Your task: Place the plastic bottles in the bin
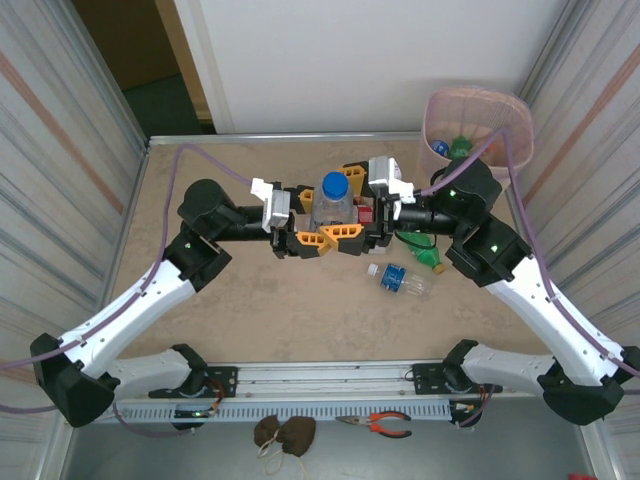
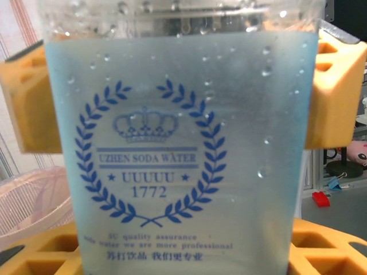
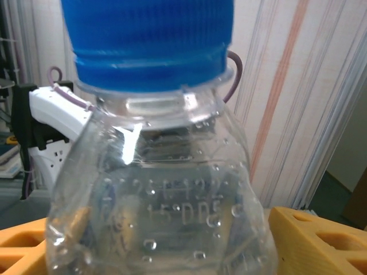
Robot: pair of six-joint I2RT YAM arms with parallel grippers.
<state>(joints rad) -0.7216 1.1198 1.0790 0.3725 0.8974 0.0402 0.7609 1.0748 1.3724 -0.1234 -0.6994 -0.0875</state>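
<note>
Clamping clear blue-capped bottle (image 1: 333, 203) upright at middle of table (image 1: 250, 310), between yellow fingers (image 2: 338, 91) of left gripper (image 2: 183, 97), pads pressing both sides. Straddling same bottle's shoulder from right with right gripper (image 1: 350, 205); cannot tell whether gripping or standing just off. Leaving blue-label bottle (image 1: 402, 280) and green bottle (image 1: 425, 255) lying near right arm. Showing more bottles (image 1: 452, 147) inside bin (image 1: 478, 95), far right corner.

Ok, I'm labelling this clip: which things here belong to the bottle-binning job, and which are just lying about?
Job: clear plastic bottle with blue cap, upright at centre; green plastic bottle, lying down; clear plastic bottle with blue label beside it; pink perforated plastic bin.
Lying about: red-handled metal pliers; brown lumpy object.
</note>
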